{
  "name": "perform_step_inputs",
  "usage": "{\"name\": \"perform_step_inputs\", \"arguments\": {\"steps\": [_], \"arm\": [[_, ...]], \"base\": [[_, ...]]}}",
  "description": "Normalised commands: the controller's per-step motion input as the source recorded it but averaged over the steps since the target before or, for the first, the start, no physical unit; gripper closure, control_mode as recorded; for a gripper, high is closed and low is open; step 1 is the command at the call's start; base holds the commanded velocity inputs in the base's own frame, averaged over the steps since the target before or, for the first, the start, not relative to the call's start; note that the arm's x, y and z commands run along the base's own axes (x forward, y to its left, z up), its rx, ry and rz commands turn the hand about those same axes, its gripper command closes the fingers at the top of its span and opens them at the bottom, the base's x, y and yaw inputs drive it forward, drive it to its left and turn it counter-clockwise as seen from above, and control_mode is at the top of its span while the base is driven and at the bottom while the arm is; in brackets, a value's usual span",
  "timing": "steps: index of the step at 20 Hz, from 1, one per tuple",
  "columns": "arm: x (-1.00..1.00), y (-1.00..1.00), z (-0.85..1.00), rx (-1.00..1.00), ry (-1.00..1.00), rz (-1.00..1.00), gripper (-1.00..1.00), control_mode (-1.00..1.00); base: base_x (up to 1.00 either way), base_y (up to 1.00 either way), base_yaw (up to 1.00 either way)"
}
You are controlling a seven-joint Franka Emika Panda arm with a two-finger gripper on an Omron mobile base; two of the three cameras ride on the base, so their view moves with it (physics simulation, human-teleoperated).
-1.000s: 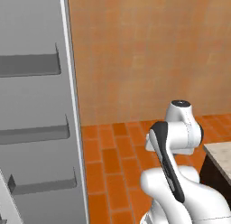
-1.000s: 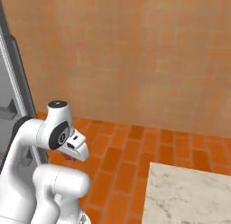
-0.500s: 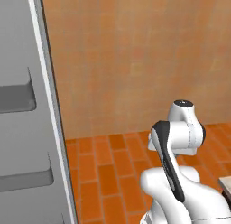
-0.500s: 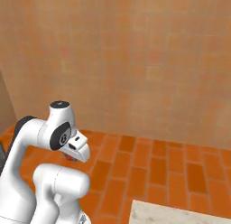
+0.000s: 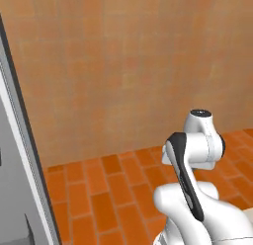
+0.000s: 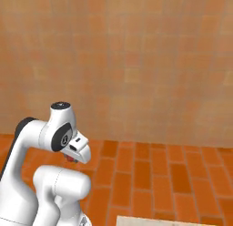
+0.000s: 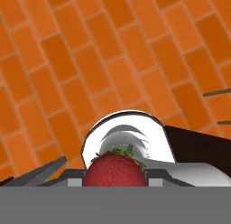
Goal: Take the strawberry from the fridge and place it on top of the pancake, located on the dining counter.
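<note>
Strawberry [image 7: 115, 170] pinched in the jaws above orange brick floor [image 7: 67, 60].

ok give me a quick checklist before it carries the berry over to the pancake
1. Small dark red strawberry held at the end effector: ok.
2. End effector shut on the berry: ok.
3. Clear of the tall grey fridge, seen at the left edge of the left base view: ok.
4. Beige marbled dining counter in sight: ok, a corner shows low in the right base view.
5. Pancake stack located: cannot tell.
6. Orange brick floor below the hand free of obstacles: ok.
</note>
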Motion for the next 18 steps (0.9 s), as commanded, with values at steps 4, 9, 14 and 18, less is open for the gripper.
{"name": "perform_step_inputs", "arguments": {"steps": [4, 9, 14, 18], "arm": [[0.00, 0.00, 0.00, 0.00, 0.00, 0.00, 1.00, 1.00], [0.00, 0.00, 0.00, 0.00, 0.00, 0.00, 1.00, 1.00], [0.00, 0.00, 0.00, 0.00, 0.00, 0.00, 1.00, 1.00], [0.00, 0.00, 0.00, 0.00, 0.00, 0.00, 1.00, 1.00]], "base": [[1.00, 0.26, -0.07], [0.98, 0.28, 0.04], [1.00, -0.43, -0.03], [0.94, -0.74, -0.41]]}}
